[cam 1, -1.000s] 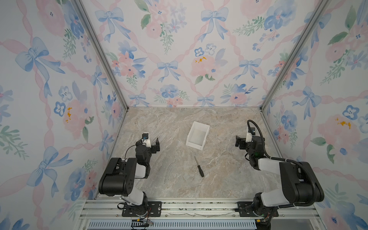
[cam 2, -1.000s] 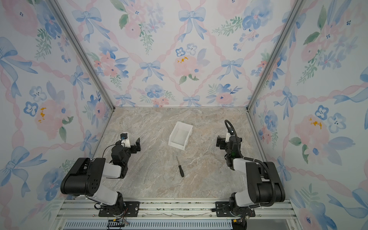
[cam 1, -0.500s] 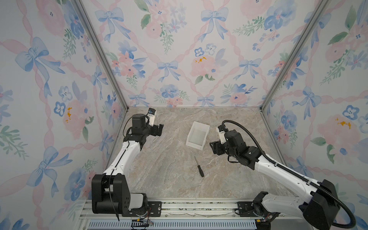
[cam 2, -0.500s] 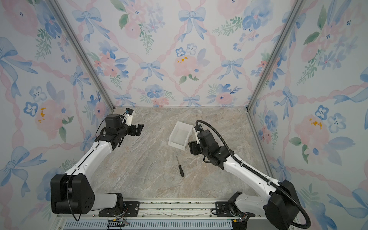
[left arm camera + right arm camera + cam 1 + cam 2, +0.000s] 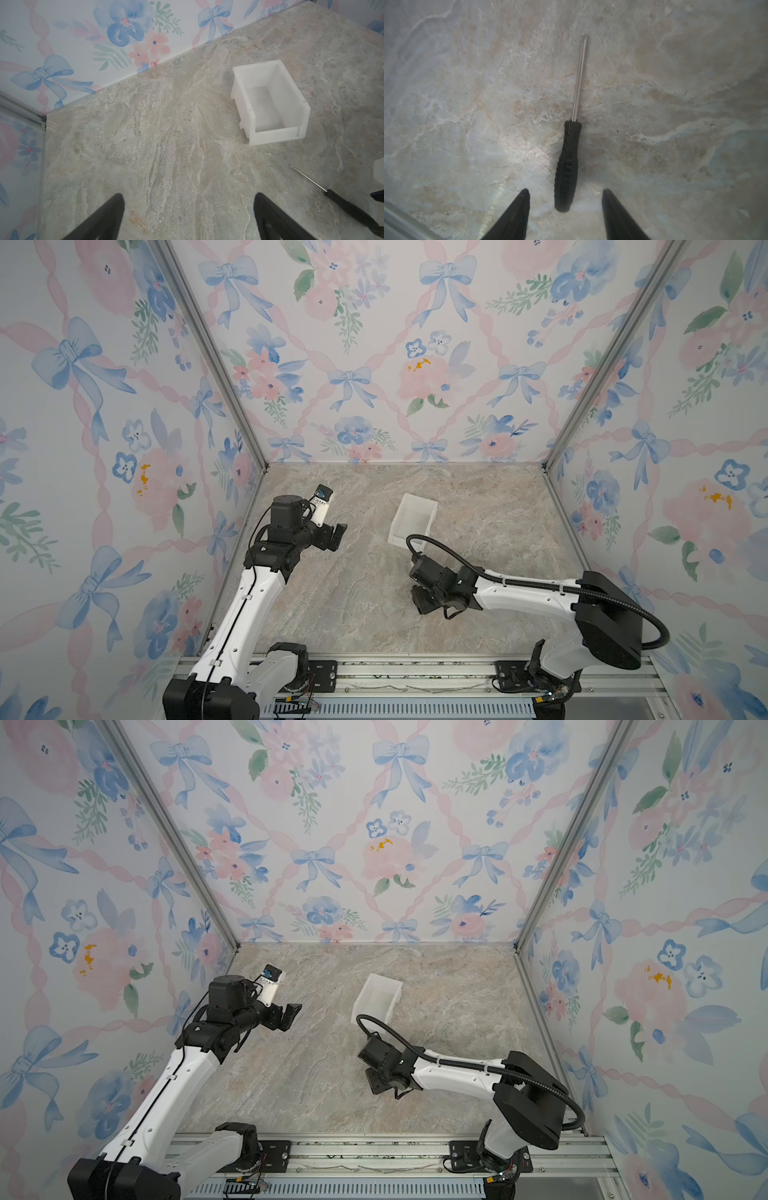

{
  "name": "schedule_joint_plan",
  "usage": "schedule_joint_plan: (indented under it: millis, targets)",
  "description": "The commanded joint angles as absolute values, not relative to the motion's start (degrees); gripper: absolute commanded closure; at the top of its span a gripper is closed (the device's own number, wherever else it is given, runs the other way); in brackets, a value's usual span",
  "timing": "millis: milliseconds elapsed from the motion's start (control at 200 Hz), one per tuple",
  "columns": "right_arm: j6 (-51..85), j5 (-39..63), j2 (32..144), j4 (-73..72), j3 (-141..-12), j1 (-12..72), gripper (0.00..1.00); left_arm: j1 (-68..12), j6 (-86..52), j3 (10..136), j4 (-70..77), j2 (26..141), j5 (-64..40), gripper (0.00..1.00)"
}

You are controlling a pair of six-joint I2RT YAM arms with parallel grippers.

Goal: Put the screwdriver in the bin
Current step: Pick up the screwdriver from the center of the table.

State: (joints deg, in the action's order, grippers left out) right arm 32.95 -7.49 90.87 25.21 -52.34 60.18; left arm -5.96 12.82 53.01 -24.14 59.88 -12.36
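The screwdriver, black handle and thin grey shaft, lies flat on the marble table. My right gripper is open and low over it, one finger on each side of the handle's butt end with a gap on both sides. In both top views the right gripper covers the screwdriver. The white bin stands upright just behind it. The left wrist view shows the bin with nothing inside, and the screwdriver near the frame's edge. My left gripper hangs open above the table's back left.
Floral walls with aluminium corner posts close in the table on three sides. A metal rail runs along the front edge. The right arm's black cable loops up beside the bin's low front wall.
Both arms have unfolded from the front corners. The right gripper passed by the bin and came down over the screwdriver. The left arm has reached out toward the back left and stays there.
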Motion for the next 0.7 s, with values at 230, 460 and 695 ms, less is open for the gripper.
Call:
schedule_joint_plan:
  millis: [230, 460, 695]
  targets:
    - [34.8, -8.1, 98.3, 26.4, -56.6, 60.1, 0.52, -6.3, 12.4, 51.9, -26.2, 59.2, -10.7, 0.02]
    - [34.4, -8.7, 99.8, 27.5, -57.4, 60.1, 0.59, -6.3, 12.3, 51.9, -26.5, 59.4, -10.4, 0.02]
    - [33.9, -10.9, 100.6, 29.2, -57.9, 61.1, 0.72, -6.3, 11.0, 53.7, -27.1, 61.3, -5.9, 0.02]
